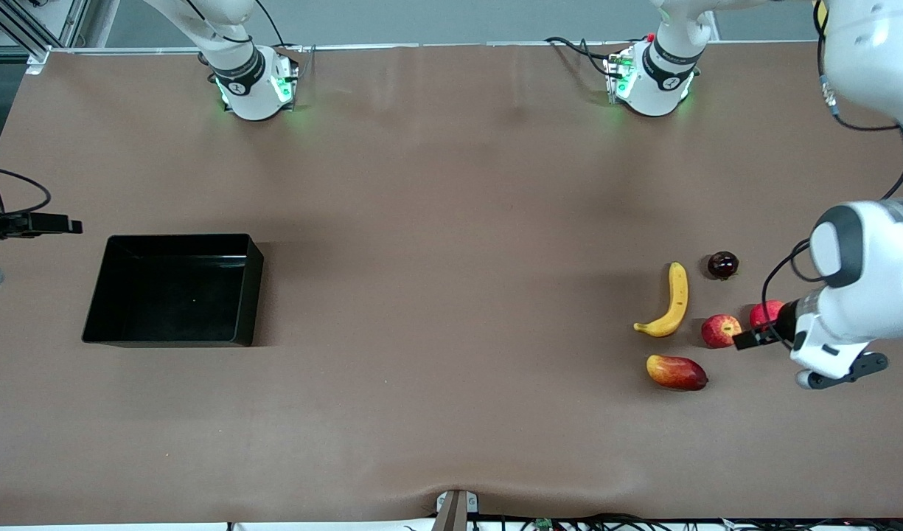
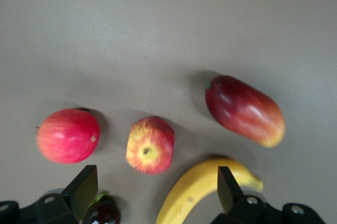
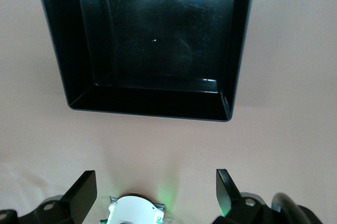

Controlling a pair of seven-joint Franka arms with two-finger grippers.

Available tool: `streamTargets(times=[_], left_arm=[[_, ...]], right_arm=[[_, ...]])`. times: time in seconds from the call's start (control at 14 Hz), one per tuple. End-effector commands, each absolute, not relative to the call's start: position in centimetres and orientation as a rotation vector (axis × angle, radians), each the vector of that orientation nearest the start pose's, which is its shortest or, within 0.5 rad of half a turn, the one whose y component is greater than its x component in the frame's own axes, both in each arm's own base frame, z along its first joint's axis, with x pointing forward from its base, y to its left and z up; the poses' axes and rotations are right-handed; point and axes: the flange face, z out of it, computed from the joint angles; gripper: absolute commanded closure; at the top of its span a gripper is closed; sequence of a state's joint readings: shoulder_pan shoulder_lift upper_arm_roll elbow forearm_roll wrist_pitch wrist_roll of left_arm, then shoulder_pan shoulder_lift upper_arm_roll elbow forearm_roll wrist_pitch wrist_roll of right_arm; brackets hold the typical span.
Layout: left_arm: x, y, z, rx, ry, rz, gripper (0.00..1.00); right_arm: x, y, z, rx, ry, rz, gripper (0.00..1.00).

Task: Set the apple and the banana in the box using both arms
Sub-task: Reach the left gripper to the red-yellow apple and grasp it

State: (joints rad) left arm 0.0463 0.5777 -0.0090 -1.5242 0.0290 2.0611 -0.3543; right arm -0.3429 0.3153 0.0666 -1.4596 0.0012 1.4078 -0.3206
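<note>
The apple [image 1: 720, 330] lies on the desk at the left arm's end, beside the banana [image 1: 671, 302], both well apart from the empty box [image 1: 172, 299]. The left gripper [image 2: 152, 190] hangs spread over the fruit; it should likely settle squarely astride the apple, clear of the plain red fruit [image 2: 67, 135]. The right gripper [image 3: 155, 192] waits spread over the desk beside the box.

3 other fruits lie on the brown worktop [image 1: 451, 295]: a red-and-yellow mango [image 1: 676, 372], a plain red fruit [image 1: 765, 313] and a dark plum [image 1: 722, 265].

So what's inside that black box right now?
Nothing: the box shows only its bare glossy floor. The near wall's shadow hides no fruit; apple and banana lie on the table.
</note>
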Motion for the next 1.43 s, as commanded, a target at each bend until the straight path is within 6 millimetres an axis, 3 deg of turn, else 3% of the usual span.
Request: streamTargets(times=[0.0, 0.14, 0.29, 0.36, 0.43, 0.57, 0.79, 0.93, 1.0, 1.07, 1.21, 1.36], left_arm=[[69.2, 2.9, 28.2, -3.001, -0.796, 0.045, 0.0], [68.5, 3.2, 26.8, -2.971, -0.876, 0.083, 0.0], [67.8, 5.2, 25.7, -2.93, -0.993, 0.101, 0.0], [67.5, 5.2, 24.9, -2.927, -0.998, 0.11, 0.0], [67.3, 5.3, 24.0, -2.926, -0.999, 0.12, 0.0], [66.9, 6.8, 23.5, -2.911, -1.043, 0.131, 0.0], [66.9, 6.4, 23.1, -2.917, -1.042, 0.14, 0.0], [67.1, 6.4, 23.0, -2.918, -1.046, 0.141, 0.0], [67.1, 6.1, 22.9, -2.921, -1.037, 0.141, 0.0], [67.3, 6.0, 23.1, -2.923, -1.036, 0.132, 0.0], [67.6, 5.9, 23.5, -2.927, -1.035, 0.121, 0.0], [67.8, 5.7, 23.7, -2.931, -1.035, 0.112, 0.0]], right_arm=[[59.9, -17.7, 48.9, -3.029, -0.097, 0.519, 0.0], [60.2, -19.8, 47.3, -3.031, -0.051, 0.515, 0.0], [61.3, -21.6, 47.1, -3.043, -0.004, 0.323, 0.0], [61.4, -22.6, 45.9, -3.013, 0.022, 0.302, 0.0], [61.7, -22.9, 43.3, -2.951, 0.035, 0.336, 0.0], [61.8, -23.0, 42.4, -2.924, 0.046, 0.35, 0.0], [62.9, -23.7, 39.3, -2.95, 0.009, 0.334, 0.0], [62.3, -26.5, 37.3, -2.938, 0.06, 0.314, 0.0], [62.0, -26.8, 36.2, -2.927, 0.074, 0.339, 0.0], [61.4, -26.9, 34.6, -2.904, 0.102, 0.362, 0.0], [60.1, -29.4, 31.1, -2.907, 0.172, 0.278, 0.0], [59.7, -28.7, 28.6, -2.912, 0.156, 0.294, 0.0]])
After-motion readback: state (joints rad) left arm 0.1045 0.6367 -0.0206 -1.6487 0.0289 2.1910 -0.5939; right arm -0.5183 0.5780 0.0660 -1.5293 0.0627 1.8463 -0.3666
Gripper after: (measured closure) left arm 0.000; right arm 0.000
